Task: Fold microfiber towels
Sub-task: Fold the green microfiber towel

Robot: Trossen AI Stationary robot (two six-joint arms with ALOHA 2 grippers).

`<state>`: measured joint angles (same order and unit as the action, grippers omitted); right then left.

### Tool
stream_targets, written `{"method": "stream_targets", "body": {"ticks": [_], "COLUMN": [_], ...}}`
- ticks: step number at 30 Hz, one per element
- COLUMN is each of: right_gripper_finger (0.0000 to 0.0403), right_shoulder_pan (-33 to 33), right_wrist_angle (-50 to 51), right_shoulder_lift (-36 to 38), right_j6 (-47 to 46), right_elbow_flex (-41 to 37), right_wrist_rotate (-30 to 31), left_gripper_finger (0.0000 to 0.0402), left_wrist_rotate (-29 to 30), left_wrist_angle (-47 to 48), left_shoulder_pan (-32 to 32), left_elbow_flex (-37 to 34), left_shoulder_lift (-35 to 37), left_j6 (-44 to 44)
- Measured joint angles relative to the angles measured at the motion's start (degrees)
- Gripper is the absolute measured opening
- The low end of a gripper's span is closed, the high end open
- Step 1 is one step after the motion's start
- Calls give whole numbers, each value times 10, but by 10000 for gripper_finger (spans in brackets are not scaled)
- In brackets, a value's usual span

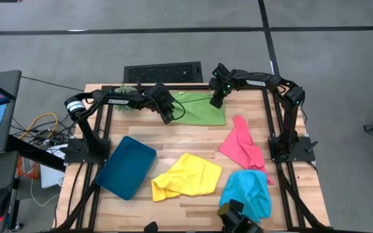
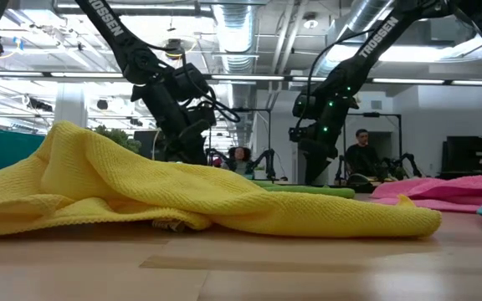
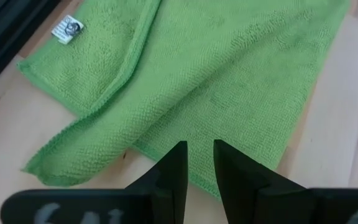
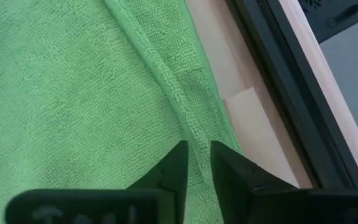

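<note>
The green towel (image 1: 199,110) lies flat and folded over at the table's far middle. A white label (image 3: 67,29) shows at one corner. My left gripper (image 1: 169,117) stands at the towel's near left corner, with its fingers slightly apart above the cloth (image 3: 199,149). My right gripper (image 1: 216,100) is at the towel's far edge, its fingers slightly apart over a raised hem (image 4: 197,146). The yellow towel (image 1: 186,177), the pink towel (image 1: 243,147) and the light blue towel (image 1: 248,191) lie crumpled nearer the front. My left gripper hovers over the green towel's near edge (image 3: 166,134), close to the left corner. It slants down from the table's left. The towel stays flat on the table. My right gripper is over the ridge of hem (image 4: 182,115) along the towel's far edge with its fingertips apart. It points steeply down, and the hem runs into the gap along the fingers. The cloth around it lies on the table.
A dark teal tray (image 1: 125,166) lies at the front left. A spiky green plant ball (image 1: 125,90) sits at the far left. The table's black frame rail (image 4: 272,68) runs just past the towel's far edge. Bare wood shows between the green towel and the yellow one.
</note>
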<state>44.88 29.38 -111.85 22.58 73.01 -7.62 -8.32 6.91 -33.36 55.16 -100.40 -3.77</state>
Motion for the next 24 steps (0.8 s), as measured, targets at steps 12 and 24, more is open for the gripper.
{"method": "stream_targets", "body": {"ticks": [12, 24], "right_gripper_finger": [137, 92], "right_shoulder_pan": [-1, -6], "right_wrist_angle": [-7, -7], "right_shoulder_lift": [-22, -25], "right_j6": [15, 19], "right_elbow_flex": [-1, 1], "right_wrist_rotate": [15, 17], "left_gripper_finger": [68, 68], "left_wrist_rotate": [0, 9], "left_wrist_angle": [-4, -4], "left_shoulder_pan": [0, -1], "left_elbow_flex": [0, 0], "left_shoulder_lift": [0, 0], "left_j6": [-1, 14]}}
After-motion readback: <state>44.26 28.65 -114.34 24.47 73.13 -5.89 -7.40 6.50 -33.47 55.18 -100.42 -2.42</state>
